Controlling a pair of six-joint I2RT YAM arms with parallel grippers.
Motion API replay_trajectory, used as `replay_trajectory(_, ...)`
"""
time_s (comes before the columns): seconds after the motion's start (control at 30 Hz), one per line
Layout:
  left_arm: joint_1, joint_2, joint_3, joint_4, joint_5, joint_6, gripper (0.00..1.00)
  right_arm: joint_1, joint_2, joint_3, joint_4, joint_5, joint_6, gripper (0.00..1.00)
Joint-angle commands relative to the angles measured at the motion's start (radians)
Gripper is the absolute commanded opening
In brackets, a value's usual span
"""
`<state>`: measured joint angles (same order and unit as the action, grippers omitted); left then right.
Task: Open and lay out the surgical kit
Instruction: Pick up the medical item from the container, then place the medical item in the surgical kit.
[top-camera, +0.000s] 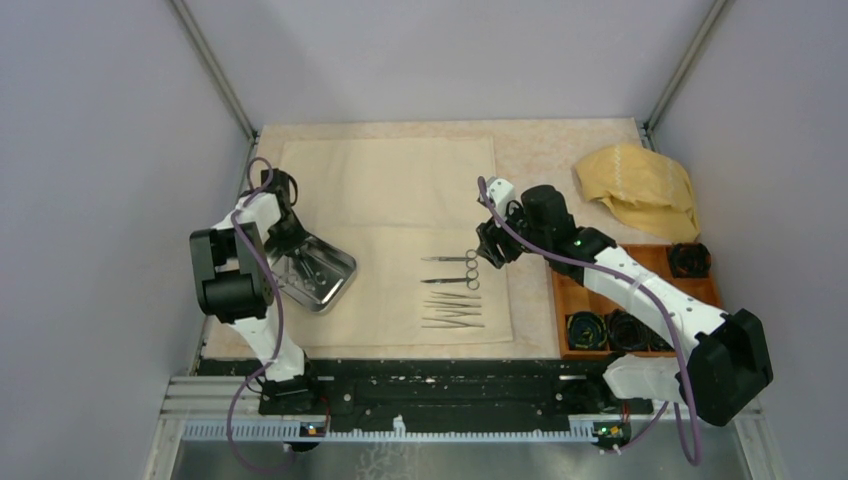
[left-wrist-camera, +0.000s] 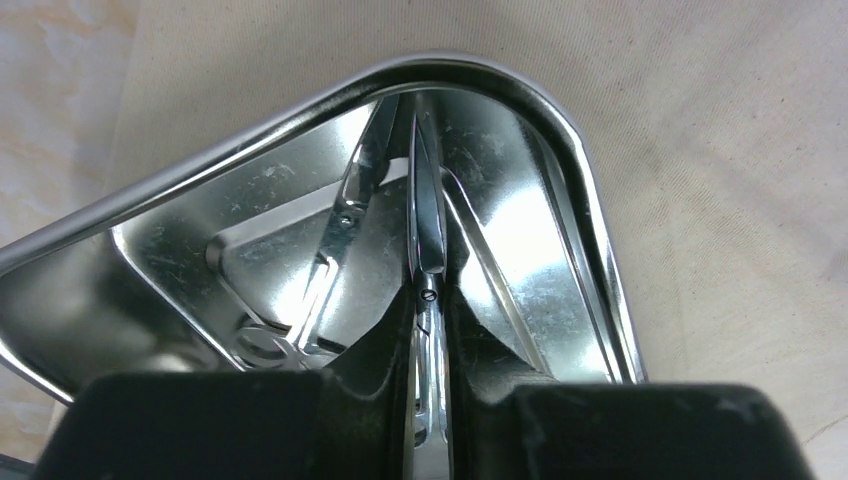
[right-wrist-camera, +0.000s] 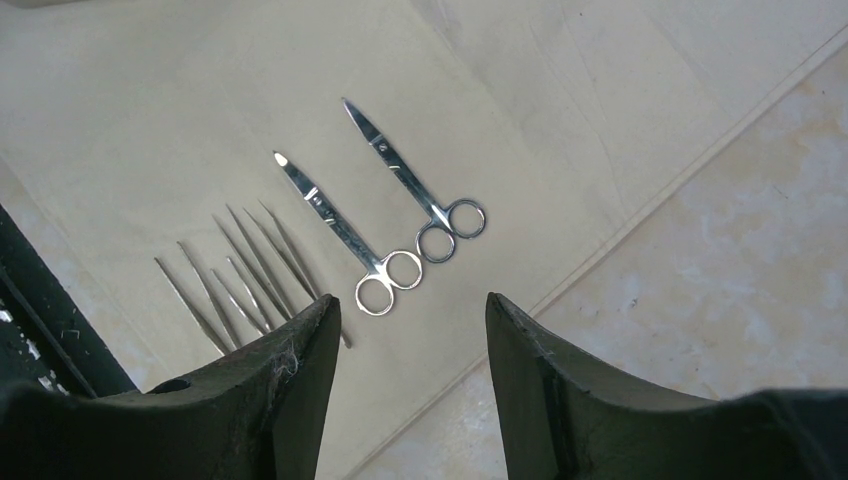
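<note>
Cream cloth covers our surface: left jaws pinch scissors in the tray, right jaws wide. A slanted lift may snag its rim.

- The table is a pale beige top with a faint marbled look. Bare strips show along the far edge and to the right of the sheet.
- The big cream cloth sheet lies flat on it, from the middle out to 9 and up toward 11 o'clock, with a crease running across it.
- The mustard-yellow cloth is crumpled up at roughly 2 o'clock, clear of the sheet.
- The orange box sits at about 4 o'clock, near the sheet's right edge, with a bit of table between them.
</note>
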<state>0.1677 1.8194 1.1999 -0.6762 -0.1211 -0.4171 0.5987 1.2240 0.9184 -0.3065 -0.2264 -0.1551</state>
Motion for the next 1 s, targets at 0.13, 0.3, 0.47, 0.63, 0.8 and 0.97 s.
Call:
replay_trajectory(0.13, 0.002, -0.029, -0.025, 0.032, 0.014, 0.037, 0.06, -0.012, -0.035, 0.042, 0.007, -0.011, 0.006, 0.55)
replay_trajectory(0.3, 0.002, -0.110, -0.017, -0.002, 0.043, 0.046, 0.00, -0.013, -0.036, 0.038, 0.010, -0.019, 0.025, 0.55)
replay_trajectory(0.47, 0.002, -0.222, -0.013, -0.036, 0.104, 0.044, 0.00, -0.011, -0.036, 0.036, 0.023, -0.029, 0.061, 0.56)
replay_trajectory(0.63, 0.001, -0.363, -0.025, -0.049, 0.204, 0.022, 0.00, -0.013, -0.034, 0.039, 0.052, -0.049, 0.104, 0.57)
replay_trajectory(0.8, -0.008, -0.474, -0.044, -0.001, 0.425, -0.019, 0.00, -0.013, -0.012, 0.050, 0.087, -0.077, 0.200, 0.58)
replay_trajectory(0.97, -0.074, -0.539, -0.139, 0.240, 0.765, -0.133, 0.00, -0.012, 0.039, 0.089, 0.132, -0.189, 0.301, 0.58)
